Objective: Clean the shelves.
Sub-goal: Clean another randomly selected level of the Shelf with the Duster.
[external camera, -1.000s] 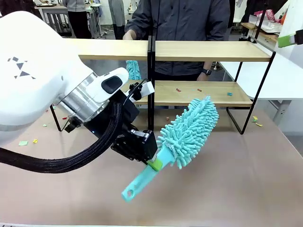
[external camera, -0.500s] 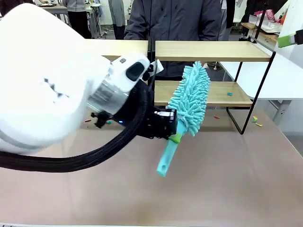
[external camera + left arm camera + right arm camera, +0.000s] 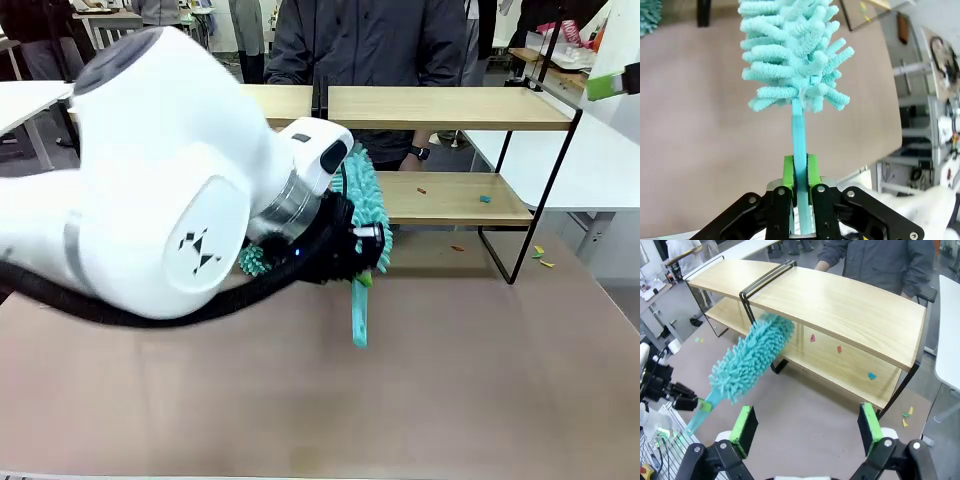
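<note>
The shelves (image 3: 450, 106) span the far side of the table, with light-wood boards on black frames (image 3: 840, 305). My left gripper (image 3: 366, 268) is shut on the handle of a fluffy teal duster (image 3: 361, 195). The handle hangs down toward the table, and the head points up at the middle posts, level with the lower board (image 3: 455, 196). In the left wrist view the green pads (image 3: 788, 172) clamp the thin handle below the duster head (image 3: 792, 55). From the right wrist the duster (image 3: 752, 357) tips under the top board. My right gripper (image 3: 806, 432) hovers open above the table.
A person in a dark jacket (image 3: 370, 40) stands behind the shelves, one hand (image 3: 418, 156) near the lower tier. Small paper scraps lie on the lower board (image 3: 484, 199) and on the table at right (image 3: 540, 255). A second teal duster (image 3: 650, 15) shows nearby.
My left arm has swung the duster up and away from the table's middle toward the shelves. The head turned from slanting right to upright against the middle posts, handle now pointing down.
</note>
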Controlling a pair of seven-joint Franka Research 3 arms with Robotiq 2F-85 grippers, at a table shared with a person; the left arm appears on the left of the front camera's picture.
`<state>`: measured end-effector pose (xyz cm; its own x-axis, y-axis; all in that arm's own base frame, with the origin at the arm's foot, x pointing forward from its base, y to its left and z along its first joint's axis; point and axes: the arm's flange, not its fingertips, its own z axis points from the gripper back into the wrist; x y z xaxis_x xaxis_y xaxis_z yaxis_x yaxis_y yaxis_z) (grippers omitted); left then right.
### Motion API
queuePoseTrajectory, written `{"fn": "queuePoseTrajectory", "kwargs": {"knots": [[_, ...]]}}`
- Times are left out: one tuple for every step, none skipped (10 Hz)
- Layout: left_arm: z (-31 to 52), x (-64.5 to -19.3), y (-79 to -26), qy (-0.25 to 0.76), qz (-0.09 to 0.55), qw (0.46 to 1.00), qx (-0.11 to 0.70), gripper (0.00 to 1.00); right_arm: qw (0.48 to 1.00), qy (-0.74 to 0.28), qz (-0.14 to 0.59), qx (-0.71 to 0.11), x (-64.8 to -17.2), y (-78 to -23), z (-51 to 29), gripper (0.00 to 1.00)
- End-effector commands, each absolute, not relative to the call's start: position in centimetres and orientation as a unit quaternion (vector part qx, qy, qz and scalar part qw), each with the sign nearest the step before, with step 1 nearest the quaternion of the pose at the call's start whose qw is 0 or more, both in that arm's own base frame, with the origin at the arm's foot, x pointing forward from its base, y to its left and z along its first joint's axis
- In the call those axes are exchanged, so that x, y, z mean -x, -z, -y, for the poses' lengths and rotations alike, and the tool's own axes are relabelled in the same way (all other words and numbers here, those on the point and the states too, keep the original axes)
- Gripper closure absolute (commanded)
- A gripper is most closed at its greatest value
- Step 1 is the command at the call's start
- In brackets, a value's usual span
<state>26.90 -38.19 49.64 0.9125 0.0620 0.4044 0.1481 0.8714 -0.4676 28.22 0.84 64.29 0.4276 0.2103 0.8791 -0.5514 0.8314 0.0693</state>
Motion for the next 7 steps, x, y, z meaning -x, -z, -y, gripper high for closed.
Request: {"fn": "queuePoseTrajectory", "kwargs": {"knots": [[41.2,-30.7,-51.5,-0.001,0.2,0.95,0.241,0.88,0.826,-0.233,0.482,-0.177,-28.2,-64.1,-0.7,0.0],[42.0,-32.8,-51.4,-0.01,0.198,0.954,0.225,0.88,0.826,-0.233,0.482,-0.177,-28.2,-64.1,-0.7,0.0],[42.8,-34.5,-51.2,-0.003,0.191,0.958,0.215,0.88,0.826,-0.233,0.482,-0.177,-28.2,-64.1,-0.7,0.0],[43.4,-36.1,-50.9,0.0,0.187,0.962,0.201,0.88,0.826,-0.233,0.482,-0.177,-28.2,-64.1,-0.7,0.0],[44.1,-37.7,-50.7,-0.002,0.186,0.965,0.187,0.88,0.826,-0.233,0.482,-0.177,-28.2,-64.1,-0.7,0.0],[44.7,-38.9,-50.7,-0.005,0.185,0.967,0.173,0.88,0.826,-0.233,0.482,-0.177,-28.2,-64.1,-0.7,0.0],[45.6,-39.7,-50.5,-0.003,0.181,0.97,0.163,0.88,0.826,-0.233,0.482,-0.177,-28.2,-64.1,-0.7,0.0]]}}
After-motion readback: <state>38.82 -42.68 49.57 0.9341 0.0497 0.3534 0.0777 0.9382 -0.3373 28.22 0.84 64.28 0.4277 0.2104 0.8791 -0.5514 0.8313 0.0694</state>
